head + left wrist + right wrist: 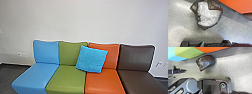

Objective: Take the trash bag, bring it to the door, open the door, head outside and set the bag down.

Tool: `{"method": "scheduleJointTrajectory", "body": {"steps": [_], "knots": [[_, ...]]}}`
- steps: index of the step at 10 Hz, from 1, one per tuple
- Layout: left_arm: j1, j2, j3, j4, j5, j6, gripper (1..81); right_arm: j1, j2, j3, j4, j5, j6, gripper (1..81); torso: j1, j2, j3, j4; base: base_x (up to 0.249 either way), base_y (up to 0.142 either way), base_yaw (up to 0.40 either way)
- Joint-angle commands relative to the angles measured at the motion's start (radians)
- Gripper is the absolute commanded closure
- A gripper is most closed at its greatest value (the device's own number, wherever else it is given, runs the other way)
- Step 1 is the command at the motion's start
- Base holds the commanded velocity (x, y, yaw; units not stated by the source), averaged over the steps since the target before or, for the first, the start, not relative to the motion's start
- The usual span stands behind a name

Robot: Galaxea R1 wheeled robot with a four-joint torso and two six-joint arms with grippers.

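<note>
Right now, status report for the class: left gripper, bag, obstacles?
Black left gripper empty. Shiny dark plastic trash bag on grey floor, unheld. Multicoloured padded sofa close behind it.

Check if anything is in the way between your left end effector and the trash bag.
Nothing visible is in the way: in the right wrist view, floor lies between the left end effector and the dark trash bag. The sofa is beyond the bag.

Colourful seats against white wall.
</note>
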Motion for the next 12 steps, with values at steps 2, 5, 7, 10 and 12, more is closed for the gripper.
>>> {"method": "scheduleJointTrajectory", "body": {"steps": [2,5,7,10,12], "knots": [[-0.129,-0.009,0.007,-0.028,0.063,-0.023,1.0,0.059,-0.066,0.029,0.020,-0.058,0.001,1.0,0.084,-0.132,0.000,0.000,0.000,0.000,0.000],[-0.134,-0.008,0.007,-0.034,0.063,-0.034,1.0,0.070,-0.083,0.035,0.022,-0.058,0.001,1.0,0.147,-0.233,-0.079,0.000,0.000,0.000,0.000],[-0.135,-0.007,0.007,-0.035,0.063,-0.034,1.0,0.085,-0.106,0.053,0.022,-0.058,0.001,1.0,0.181,-0.288,-0.107,0.000,0.000,0.000,0.000],[-0.135,-0.015,0.007,-0.040,0.063,-0.034,1.0,0.104,-0.126,0.061,0.023,-0.066,0.001,1.0,0.238,-0.378,-0.191,0.000,0.000,0.000,0.000],[-0.152,-0.014,0.010,-0.040,0.063,-0.034,1.0,0.116,-0.126,0.064,0.028,-0.073,0.001,1.0,0.281,-0.446,-0.255,0.000,0.000,0.000,0.000]]}}
